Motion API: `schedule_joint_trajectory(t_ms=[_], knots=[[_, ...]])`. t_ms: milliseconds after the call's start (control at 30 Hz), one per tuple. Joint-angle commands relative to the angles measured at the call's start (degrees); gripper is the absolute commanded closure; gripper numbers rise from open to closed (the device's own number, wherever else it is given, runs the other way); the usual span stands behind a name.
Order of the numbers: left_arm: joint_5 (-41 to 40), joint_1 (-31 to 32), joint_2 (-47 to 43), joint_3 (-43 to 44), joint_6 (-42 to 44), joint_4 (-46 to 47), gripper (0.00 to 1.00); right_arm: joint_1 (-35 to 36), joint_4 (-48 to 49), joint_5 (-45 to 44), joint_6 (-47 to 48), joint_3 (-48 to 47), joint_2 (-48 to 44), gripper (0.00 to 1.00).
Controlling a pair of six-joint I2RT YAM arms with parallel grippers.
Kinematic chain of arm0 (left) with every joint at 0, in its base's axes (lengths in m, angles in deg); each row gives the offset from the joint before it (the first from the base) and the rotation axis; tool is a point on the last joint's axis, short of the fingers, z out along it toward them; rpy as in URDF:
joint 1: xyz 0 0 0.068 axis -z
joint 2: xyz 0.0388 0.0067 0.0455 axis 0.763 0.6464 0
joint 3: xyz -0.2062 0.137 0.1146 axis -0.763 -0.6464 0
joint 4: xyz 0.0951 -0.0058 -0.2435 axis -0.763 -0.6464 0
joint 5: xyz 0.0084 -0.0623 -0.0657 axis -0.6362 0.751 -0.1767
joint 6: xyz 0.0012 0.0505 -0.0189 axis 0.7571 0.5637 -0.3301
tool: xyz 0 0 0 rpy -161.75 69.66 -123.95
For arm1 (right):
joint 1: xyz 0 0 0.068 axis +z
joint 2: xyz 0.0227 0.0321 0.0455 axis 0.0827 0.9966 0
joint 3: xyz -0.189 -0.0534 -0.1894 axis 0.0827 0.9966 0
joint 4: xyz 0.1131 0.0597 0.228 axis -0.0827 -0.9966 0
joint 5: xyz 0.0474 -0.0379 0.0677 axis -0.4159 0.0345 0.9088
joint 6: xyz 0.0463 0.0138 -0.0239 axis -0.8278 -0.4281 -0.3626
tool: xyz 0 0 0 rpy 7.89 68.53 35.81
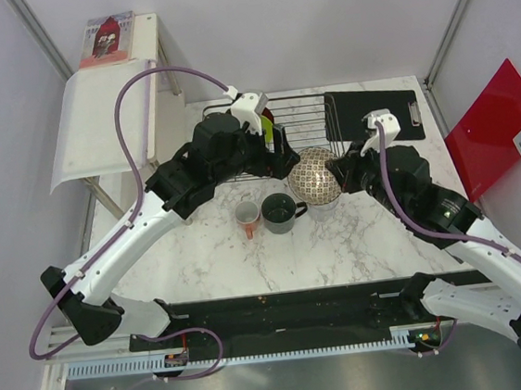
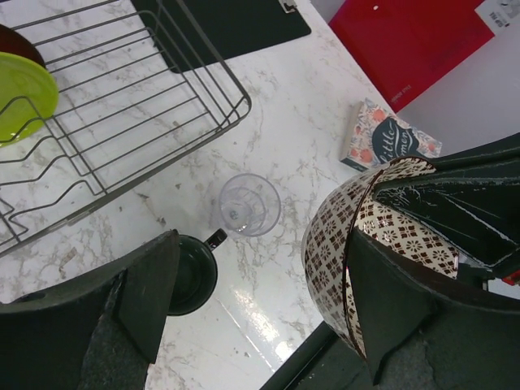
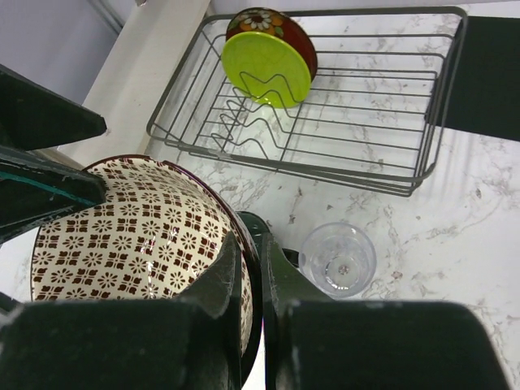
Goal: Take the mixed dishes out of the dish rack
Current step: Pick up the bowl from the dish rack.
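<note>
While R gripper (image 3: 252, 272) clamps the bowl (image 3: 130, 236) by its rim, a finger inside and out, it hangs tilted outside the rack (image 3: 422, 175), prob. to go down by the glass (image 3: 337, 260) near the fingertips. L gripper (image 2: 260, 292) gapes just beside, maybe touching; plate (image 3: 268, 69) waits beyond, in rack.

Both arms reached in over the table, their grippers close together.
The left arm (image 1: 142, 221) stretched forward and to the right, and the left gripper (image 2: 260, 317) stood wide, fingers well apart. The right arm (image 1: 449, 217) bent in toward the left. The right gripper (image 3: 252, 296) was pinched nearly closed on a bowl (image 3: 138, 236) rim, one finger on each side of the wall.
</note>
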Motion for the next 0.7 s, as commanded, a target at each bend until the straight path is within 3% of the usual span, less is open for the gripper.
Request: schedule_joint_trajectory(t_ms=[0,67,233,433,600,667], knots=[[-1.7,-3.3,-0.8,-0.4,3.3,2.5,0.11,-1.1,-2.3,-12.4,-1.9,0.1,-5.3,1.0],[-2.2,-3.2,-1.0,-0.6,2.3,2.7,0.01,-1.2,-2.3,-14.5,-1.8,0.1,-5.9,1.0],[-10.4,-4.0,-3.5,-0.9,-1.6,3.6,0.01,-1.4,-3.8,-14.5,-0.1,-1.1,-5.2,1.0],[-17.7,-7.6,-7.1,-3.5,-8.8,4.2,0.01,-1.4,-3.8,-1.0,2.3,0.3,-2.0,1.0],[-22.0,-9.3,-7.4,-4.4,-11.1,2.8,0.01,-1.1,-0.6,24.1,4.5,1.1,2.4,1.0],[-21.8,-9.4,-7.0,-4.5,-11.0,2.6,0.01,0.1,0.1,26.3,5.3,0.9,4.0,1.0]])
